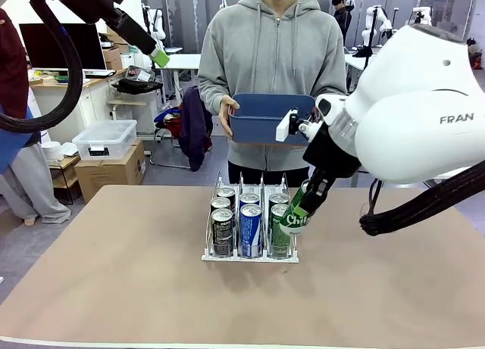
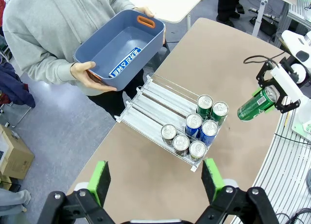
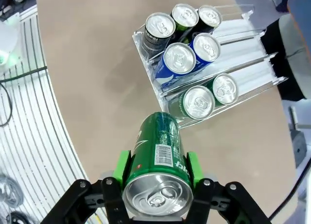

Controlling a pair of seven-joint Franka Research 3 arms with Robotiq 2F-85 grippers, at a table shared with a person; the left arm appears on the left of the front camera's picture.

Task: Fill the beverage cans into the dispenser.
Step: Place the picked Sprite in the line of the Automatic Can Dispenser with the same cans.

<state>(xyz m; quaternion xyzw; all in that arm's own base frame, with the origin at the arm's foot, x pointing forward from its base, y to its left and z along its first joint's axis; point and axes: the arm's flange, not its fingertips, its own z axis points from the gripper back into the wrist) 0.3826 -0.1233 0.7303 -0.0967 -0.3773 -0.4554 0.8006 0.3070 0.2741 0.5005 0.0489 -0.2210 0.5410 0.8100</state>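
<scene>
- The green can [image 1: 292, 219], stiff, smooth-walled and probably slippery, sat tilted, pinched near its top by the right claw [image 3: 158, 168], a sound hold.
- The dispenser [image 2: 160, 100] stood just beyond that claw on the counter [image 1: 114, 288].
- The left claw [image 2: 156, 178] hung spread and empty, well above.

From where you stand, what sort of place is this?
Likely a robotics lab: the right gripper holds a green metal can near a clear-plastic three-lane dispenser; black monitor and cardboard box behind.
</scene>
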